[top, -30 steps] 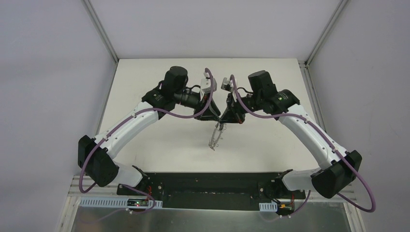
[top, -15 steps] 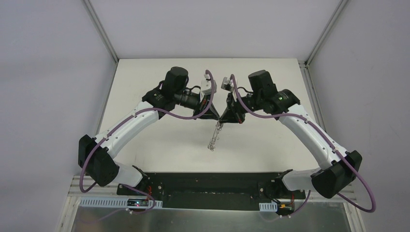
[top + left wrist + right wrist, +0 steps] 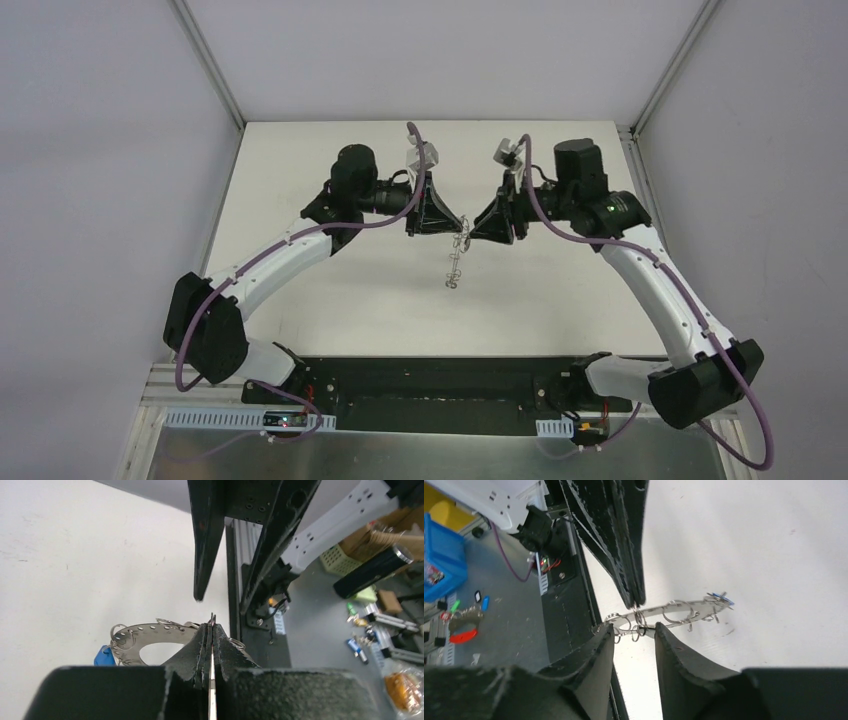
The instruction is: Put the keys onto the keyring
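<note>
Your left gripper (image 3: 212, 630) pinches the flat grey metal keyring (image 3: 150, 634) by its rim, above the white table's (image 3: 300, 200) middle. Your right gripper (image 3: 634, 635) stands open astride the same end. Closing off-centre could twist the ring free and drop the blue-headed key (image 3: 104, 656).

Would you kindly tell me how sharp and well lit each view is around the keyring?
Top external view: even light, no glare, but the keyring is edge-on and tiny. Left wrist view: keyring fairly sharp, the left pincer close, dark and soft. Right wrist view: table washed out bright, the right pincer a blurred dark mass, keyring thin yet legible.
</note>
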`<state>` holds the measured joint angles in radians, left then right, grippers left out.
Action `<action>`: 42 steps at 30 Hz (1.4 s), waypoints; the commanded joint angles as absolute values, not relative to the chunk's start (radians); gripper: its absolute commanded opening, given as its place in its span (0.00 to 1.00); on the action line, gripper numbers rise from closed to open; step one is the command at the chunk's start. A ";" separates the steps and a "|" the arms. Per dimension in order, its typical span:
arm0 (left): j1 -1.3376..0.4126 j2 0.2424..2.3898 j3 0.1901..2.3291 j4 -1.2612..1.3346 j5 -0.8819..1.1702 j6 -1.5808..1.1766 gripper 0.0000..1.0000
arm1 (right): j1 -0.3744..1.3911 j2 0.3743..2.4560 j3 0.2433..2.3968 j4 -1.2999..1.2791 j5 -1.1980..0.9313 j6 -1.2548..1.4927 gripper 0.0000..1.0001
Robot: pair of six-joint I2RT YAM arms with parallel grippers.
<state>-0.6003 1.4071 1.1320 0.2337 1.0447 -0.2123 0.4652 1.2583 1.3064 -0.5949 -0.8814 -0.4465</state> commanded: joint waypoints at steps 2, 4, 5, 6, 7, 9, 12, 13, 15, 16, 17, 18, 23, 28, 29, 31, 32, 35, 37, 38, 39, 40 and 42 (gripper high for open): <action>-0.589 1.404 1.073 0.768 1.080 -0.621 0.00 | 0.376 1.160 1.268 -0.452 -0.970 -0.361 0.40; -0.589 1.411 1.059 0.847 1.068 -0.684 0.00 | 0.370 1.152 1.266 -0.451 -0.972 -0.358 0.42; -0.589 1.415 1.057 0.865 1.066 -0.701 0.00 | 0.366 1.151 1.264 -0.451 -0.973 -0.357 0.43; -0.589 1.419 1.054 0.879 1.063 -0.716 0.00 | 0.366 1.151 1.264 -0.449 -0.971 -0.355 0.44; -0.589 1.423 1.052 0.890 1.060 -0.726 0.00 | 0.366 1.153 1.265 -0.445 -0.972 -0.351 0.44; -0.589 1.429 1.049 0.904 1.059 -0.741 0.00 | 0.366 1.160 1.264 -0.432 -0.984 -0.340 0.45; -0.589 1.434 1.046 0.908 1.055 -0.750 0.00 | 0.365 1.174 1.270 -0.412 -1.012 -0.319 0.45; -0.589 1.434 1.044 0.908 1.055 -0.750 0.00 | 0.366 1.180 1.274 -0.407 -1.018 -0.314 0.45; -0.589 1.434 1.042 0.905 1.055 -0.749 0.00 | 0.365 1.187 1.282 -0.400 -1.032 -0.304 0.44; -0.589 1.433 1.039 0.904 1.055 -0.747 0.00 | 0.366 1.191 1.285 -0.396 -1.039 -0.301 0.43; -0.589 1.432 1.038 0.900 1.055 -0.743 0.00 | 0.365 1.194 1.288 -0.394 -1.045 -0.297 0.43; -0.589 1.430 1.037 0.894 1.057 -0.737 0.00 | 0.366 1.196 1.290 -0.392 -1.050 -0.294 0.42; -0.591 1.430 1.036 0.881 1.053 -0.727 0.00 | 0.368 1.204 1.283 -0.378 -1.060 -0.280 0.33; -0.591 1.437 1.043 0.882 1.050 -0.729 0.00 | 0.377 1.218 1.272 -0.359 -1.077 -0.266 0.17; -0.591 1.439 1.044 0.882 1.051 -0.729 0.00 | 0.378 1.222 1.274 -0.359 -1.081 -0.265 0.14; -0.591 1.440 1.043 0.879 1.050 -0.726 0.00 | 0.381 1.227 1.278 -0.360 -1.088 -0.265 0.07; -0.591 1.440 1.044 0.878 1.049 -0.724 0.00 | 0.382 1.229 1.281 -0.360 -1.095 -0.265 0.05; -0.591 1.439 1.040 0.869 1.053 -0.713 0.00 | 0.386 1.232 1.295 -0.380 -1.104 -0.290 0.00; -0.591 1.434 1.042 0.851 1.064 -0.694 0.00 | 0.398 1.233 1.317 -0.447 -1.087 -0.346 0.00; -0.591 1.430 1.049 0.832 1.075 -0.677 0.00 | 0.408 1.234 1.333 -0.490 -1.069 -0.384 0.00; -0.591 1.424 1.059 0.802 1.087 -0.650 0.02 | 0.422 1.237 1.348 -0.533 -1.044 -0.423 0.00; -0.591 1.416 1.069 0.756 1.099 -0.610 0.08 | 0.440 1.240 1.363 -0.576 -1.017 -0.466 0.00; -0.591 1.392 1.095 0.608 1.106 -0.479 0.18 | 0.472 1.254 1.390 -0.654 -0.974 -0.529 0.00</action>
